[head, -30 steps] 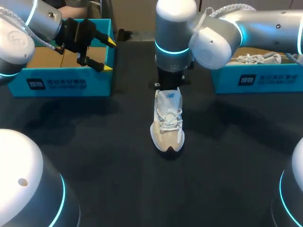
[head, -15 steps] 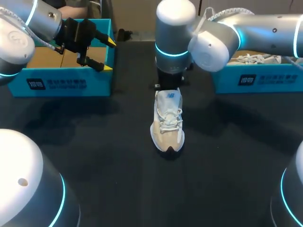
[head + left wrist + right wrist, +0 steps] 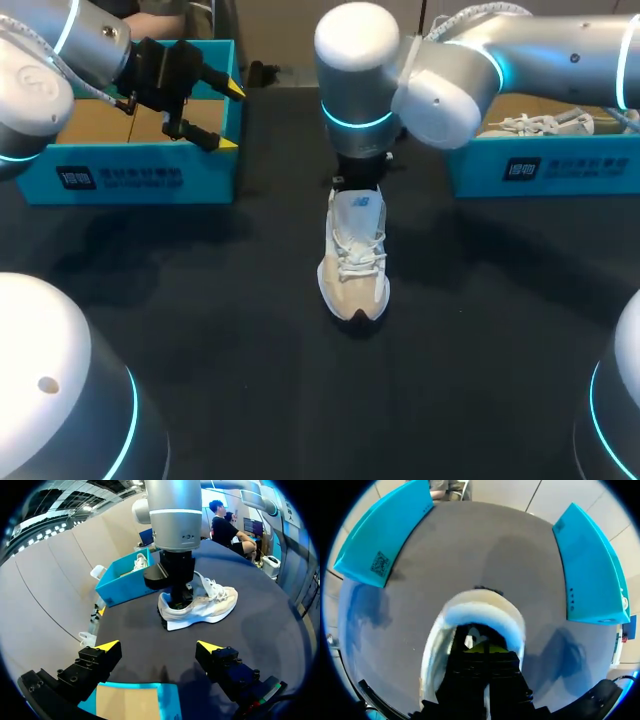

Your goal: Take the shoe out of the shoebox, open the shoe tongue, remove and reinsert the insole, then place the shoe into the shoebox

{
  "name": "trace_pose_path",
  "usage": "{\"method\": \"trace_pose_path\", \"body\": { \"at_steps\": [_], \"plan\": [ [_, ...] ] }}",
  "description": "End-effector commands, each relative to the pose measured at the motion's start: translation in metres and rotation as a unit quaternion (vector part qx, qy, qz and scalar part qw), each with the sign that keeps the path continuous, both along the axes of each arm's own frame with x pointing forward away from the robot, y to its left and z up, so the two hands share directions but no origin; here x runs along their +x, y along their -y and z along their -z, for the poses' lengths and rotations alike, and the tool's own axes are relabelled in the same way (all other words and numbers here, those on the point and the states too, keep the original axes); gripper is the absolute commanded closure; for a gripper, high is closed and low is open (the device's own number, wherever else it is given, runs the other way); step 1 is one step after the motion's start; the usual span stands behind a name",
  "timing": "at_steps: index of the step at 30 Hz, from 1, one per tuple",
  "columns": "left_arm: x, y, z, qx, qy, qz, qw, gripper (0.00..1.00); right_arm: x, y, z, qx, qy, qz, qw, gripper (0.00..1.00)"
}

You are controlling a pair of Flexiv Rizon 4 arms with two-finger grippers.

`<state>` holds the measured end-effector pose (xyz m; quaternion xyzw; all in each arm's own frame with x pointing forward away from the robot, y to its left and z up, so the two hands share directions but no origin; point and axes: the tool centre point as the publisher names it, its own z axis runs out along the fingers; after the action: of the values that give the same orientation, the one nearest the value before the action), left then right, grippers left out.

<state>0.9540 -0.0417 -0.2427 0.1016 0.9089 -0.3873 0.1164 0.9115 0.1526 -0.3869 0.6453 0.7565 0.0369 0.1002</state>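
A white and beige shoe (image 3: 353,265) stands upright in the middle of the black table, toe toward the front edge. My right gripper (image 3: 485,649) points straight down into the shoe's heel opening (image 3: 485,615), fingers together; what lies between the tips is hidden inside the shoe. In the left wrist view the right gripper (image 3: 177,599) dips into the shoe (image 3: 200,607) behind the raised tongue. My left gripper (image 3: 230,117) hovers open over the near corner of the empty blue shoebox (image 3: 140,175), holding nothing. Its own view shows the left gripper (image 3: 159,646) above the shoebox rim (image 3: 170,700).
A second blue box (image 3: 540,165) at the back right holds another white shoe (image 3: 540,123). Bare black tabletop (image 3: 240,330) surrounds the shoe. In the right wrist view both boxes flank the shoe, the empty box (image 3: 385,530) and the second box (image 3: 590,570).
My right arm's upper links have swung a little to the left above the shoe. The shoe and the left arm have kept still.
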Motion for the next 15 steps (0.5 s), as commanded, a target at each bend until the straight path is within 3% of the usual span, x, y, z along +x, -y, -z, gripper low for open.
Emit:
{"method": "trace_pose_path", "body": {
  "at_steps": [1, 7, 15],
  "plan": [
    [0.001, 0.000, 0.000, 0.001, 0.000, 0.001, 1.000, 0.00, 0.009, -0.007, 0.017, 0.008, -0.008, -0.005, 1.000, 1.00],
    [0.001, 0.000, 0.000, 0.001, 0.000, 0.001, 1.000, 0.00, 0.004, -0.010, 0.027, 0.022, -0.016, 0.000, 1.000, 1.00],
    [0.001, 0.000, 0.000, 0.001, 0.000, 0.001, 1.000, 0.00, 0.002, -0.008, 0.005, 0.002, 0.008, 0.008, 1.000, 1.00]
  ]
}}
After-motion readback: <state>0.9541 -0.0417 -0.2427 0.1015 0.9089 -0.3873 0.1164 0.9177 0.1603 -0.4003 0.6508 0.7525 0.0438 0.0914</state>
